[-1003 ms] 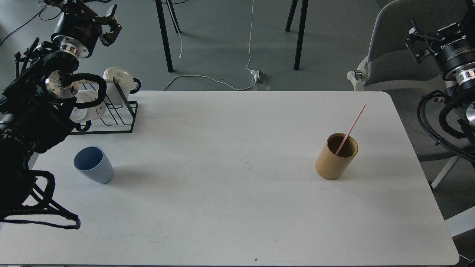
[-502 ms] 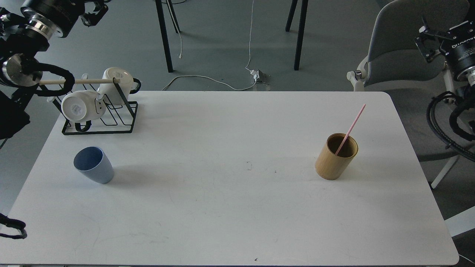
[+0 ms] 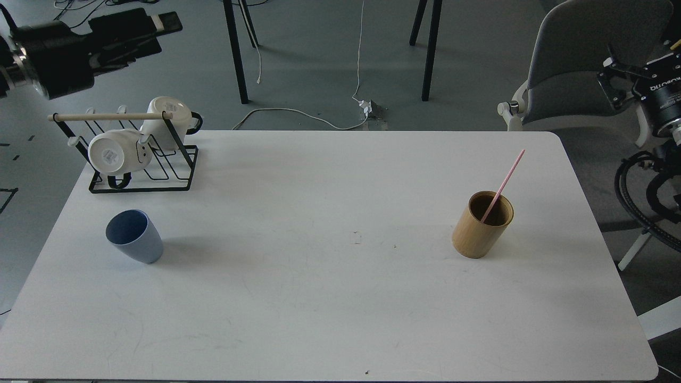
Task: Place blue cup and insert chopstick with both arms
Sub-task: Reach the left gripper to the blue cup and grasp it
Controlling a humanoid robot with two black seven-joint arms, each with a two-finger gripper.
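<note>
The blue cup stands upright on the white table at the left, with nothing in it. The pink chopstick leans in the tan bamboo holder at the right of the table. My left gripper is beyond the table's far left corner, above the floor and far from the cup. Its two fingers point right with a gap between them and hold nothing. My right gripper is off the table's right side by the chair. It is seen dark, and its fingers cannot be told apart.
A black wire rack with a pale wooden rod and two white mugs stands at the table's far left corner. A grey chair stands beyond the far right corner. Black legs and a white cable are on the floor behind.
My left arm has swung up and to the left, off the table, and now uncovers the rack. My right arm has drifted a little to the right. The cup, holder and chopstick have not moved.
</note>
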